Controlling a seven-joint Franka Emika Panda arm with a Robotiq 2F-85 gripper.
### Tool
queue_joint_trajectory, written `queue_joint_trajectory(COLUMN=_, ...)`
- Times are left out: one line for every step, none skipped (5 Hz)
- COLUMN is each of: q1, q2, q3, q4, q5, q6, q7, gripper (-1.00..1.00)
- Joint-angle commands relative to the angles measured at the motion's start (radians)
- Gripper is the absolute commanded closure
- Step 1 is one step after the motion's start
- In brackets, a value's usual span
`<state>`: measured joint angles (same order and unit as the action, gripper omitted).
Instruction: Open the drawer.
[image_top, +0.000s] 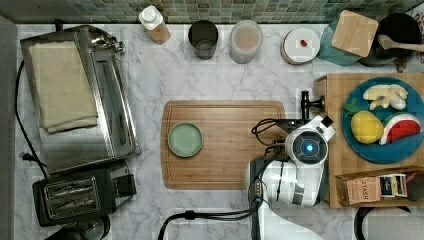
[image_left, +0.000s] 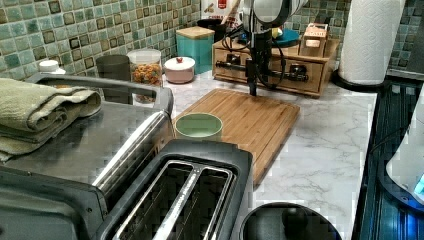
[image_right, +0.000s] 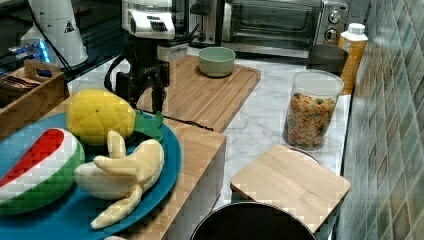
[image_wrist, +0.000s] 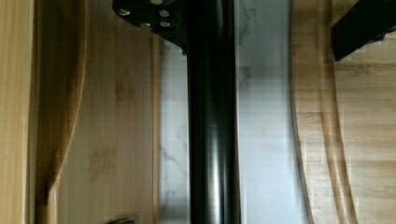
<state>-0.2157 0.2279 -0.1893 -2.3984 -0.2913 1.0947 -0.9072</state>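
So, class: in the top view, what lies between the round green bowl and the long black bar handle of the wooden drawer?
Bare cutting board, then the robot's cables, lie between the bowl and the handle.

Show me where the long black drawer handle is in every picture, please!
Top view: the black bar handle peeks out beside the cabinet's left edge, above the gripper.
Left view: it runs across the cabinet front, behind the arm.
Right view: I cannot make it out.
Wrist view: the dark bar runs down the middle.
Shared landmark: the cutting board.
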Motion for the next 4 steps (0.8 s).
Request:
queue_joint_trajectory(q1=0.159, q2=-0.118, q3=0.102, q4=-0.070, q5=0.032, q6=0.022, q7=0.181, gripper=-1.00)
queue_joint_trajectory(q1=0.236, q2=-0.169, q3=0.126, q4=-0.119, q5=-0.009, q6=0.012, q7=0.298, gripper=-1.00)
queue_joint_trajectory(q1=0.248, q2=-0.160, q3=0.188, q4=-0.101, q5=0.144, q6=-0.035, q7=0.198, gripper=-1.00)
queue_joint_trajectory(q1=0.279, q2=-0.151, q3=0.194, q4=-0.119, q5=0.144, q6=0.000, q7=0.215, gripper=-1.00)
